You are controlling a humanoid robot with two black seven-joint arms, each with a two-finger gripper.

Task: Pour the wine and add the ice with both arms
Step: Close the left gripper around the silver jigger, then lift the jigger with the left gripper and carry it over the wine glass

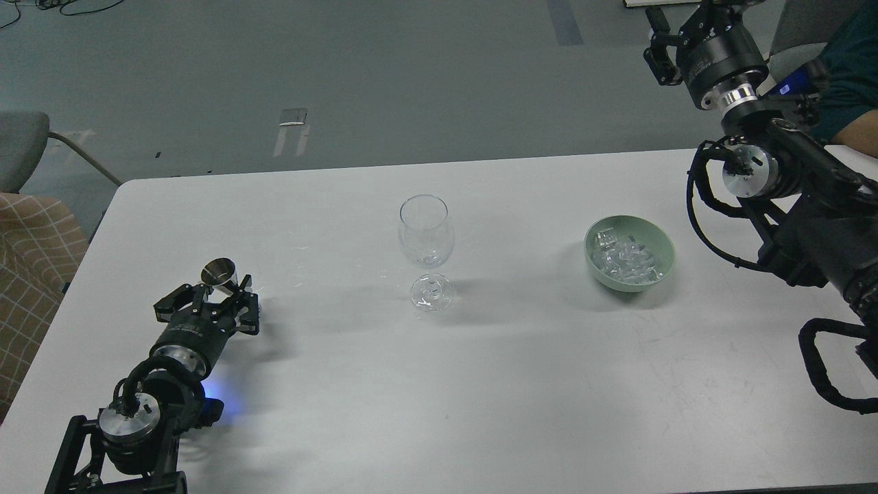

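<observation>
1. The left hand (221, 291) lies low on the worktop (521, 384), its fingers spread around a small metal cup (219, 273); whether they press on it I cannot tell.
2. The wine glass (426, 248) stands upright, to the right of that cup, well apart.
3. The ice (627, 261) sits in a green bowl (664, 267), nearer the right hand (658, 44), which is raised beyond the worktop; its grip is unclear.

Table (521, 384): glass (426, 240) at centre — bowl (630, 252) right of it, ice (625, 259) inside; small cup (219, 274) lower left.
</observation>
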